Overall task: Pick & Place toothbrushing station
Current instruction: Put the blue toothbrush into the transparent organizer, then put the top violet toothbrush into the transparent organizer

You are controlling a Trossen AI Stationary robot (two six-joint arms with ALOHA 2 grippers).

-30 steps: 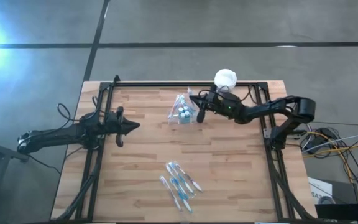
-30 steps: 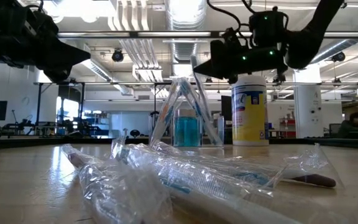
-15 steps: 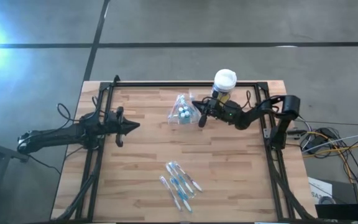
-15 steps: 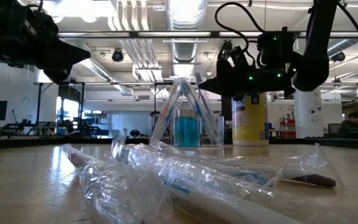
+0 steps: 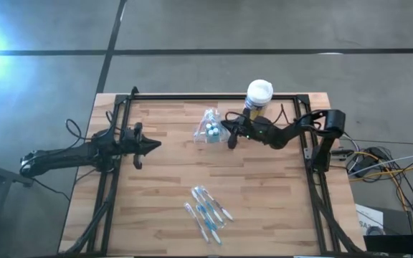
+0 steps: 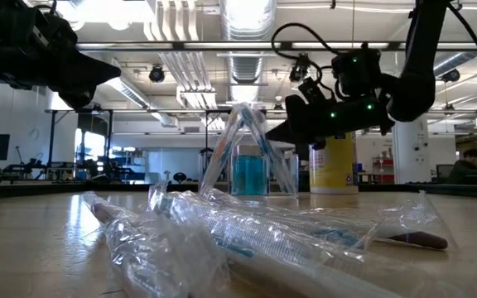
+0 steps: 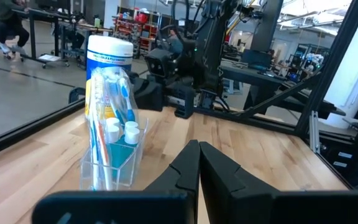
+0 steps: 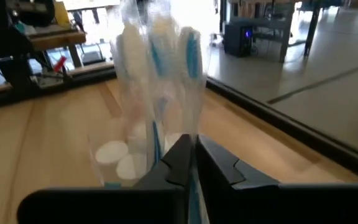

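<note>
Clear plastic toothbrushing station point(image 5: 210, 127), upper centre, sits just beside the right hand point(image 5: 228, 132) (fingers pinched together, holding a wrapped toothbrush), so a careless nudge could topple it.

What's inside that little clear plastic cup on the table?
The clear cup holds upright toothbrushes, blue-and-white ones plus one reddish one, and a few small white-capped tubes above something blue near the bottom. The very bottom of the cup can't be made out.
</note>
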